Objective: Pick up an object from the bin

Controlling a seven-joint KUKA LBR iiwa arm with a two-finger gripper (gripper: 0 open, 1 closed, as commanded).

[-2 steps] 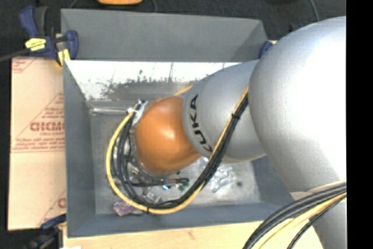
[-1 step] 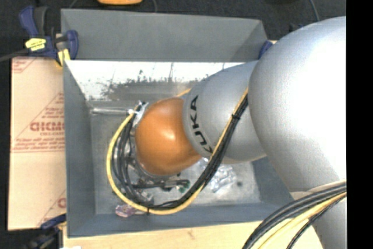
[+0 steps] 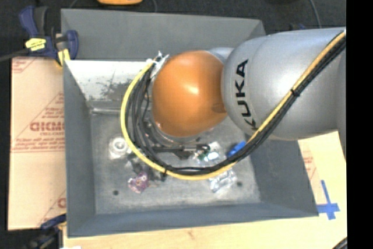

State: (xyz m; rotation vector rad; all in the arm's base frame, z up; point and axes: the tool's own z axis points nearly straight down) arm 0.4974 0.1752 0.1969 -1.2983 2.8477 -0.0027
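A small white and silver round piece (image 3: pixel 118 147) lies on the bin floor at the left. A little purple translucent thing (image 3: pixel 139 184) rests nearer the front, left of centre. Toward the front right lies a clear crumpled plastic piece (image 3: pixel 223 183). Another clear piece with a bit of green (image 3: pixel 210 153) sits just behind it, toward the middle of the floor.
The arm reaches in from the right. Its orange cover and a loop of black and yellow cables hang over the middle of the bin and hide the floor beneath. The bin's sloped walls rise on all sides.
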